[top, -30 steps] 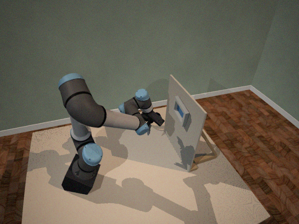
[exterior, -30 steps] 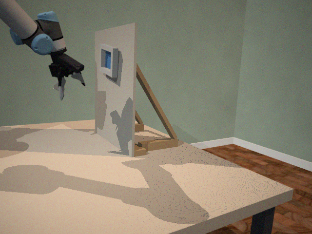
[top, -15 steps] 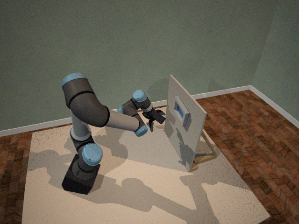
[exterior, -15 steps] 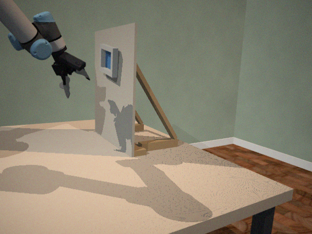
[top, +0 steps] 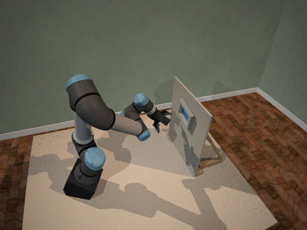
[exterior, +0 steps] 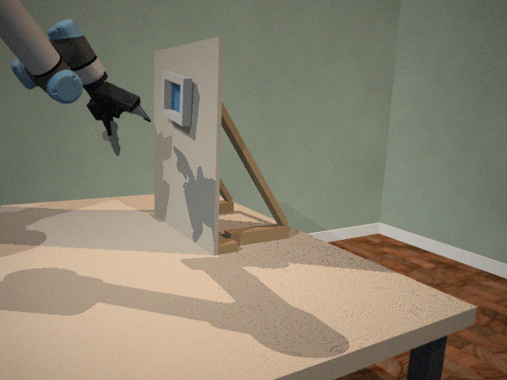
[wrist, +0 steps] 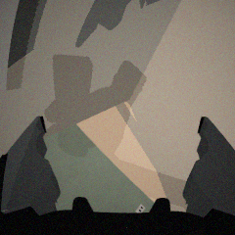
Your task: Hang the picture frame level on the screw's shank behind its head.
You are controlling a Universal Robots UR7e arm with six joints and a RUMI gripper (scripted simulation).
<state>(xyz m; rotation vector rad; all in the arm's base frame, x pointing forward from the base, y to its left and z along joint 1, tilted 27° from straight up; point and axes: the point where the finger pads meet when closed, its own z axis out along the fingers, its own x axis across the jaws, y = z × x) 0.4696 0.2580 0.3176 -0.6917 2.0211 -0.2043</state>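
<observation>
— How bright is it?
— Middling: the pale tabletop [top: 74, 215] [exterior: 123, 339] glows warm, while the green wall [top: 123, 49] [exterior: 319, 102] stays dull, darkest along its top in the top view.
— And the shadows?
— Crisp-edged, mostly. The arm [top: 126, 123] [exterior: 28, 32] throws a long one over the tabletop, and jagged ones fall on the upright board [top: 183, 138] [exterior: 196, 151]. The picture frame [top: 186, 114] [exterior: 186, 102] casts its own to the right and below in the exterior view, so light comes from the upper left there.
— Any flaws?
— Fine grain everywhere, and speckled, rippling patterns on the tabletop's shaded parts and far corner. The wrist view is dim, its gripper [wrist: 121, 117] nearly black at the bottom.

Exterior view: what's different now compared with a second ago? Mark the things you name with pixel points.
The gripper [top: 164, 122] [exterior: 134, 138] [wrist: 121, 117] has tilted upward, its fingertips shifting up and right in the exterior view, towards the upright board [top: 179, 91] [exterior: 204, 123] [wrist: 186, 73]. Nothing was grasped or released. The picture frame [top: 190, 121] [exterior: 187, 102] and board stayed put.
</observation>
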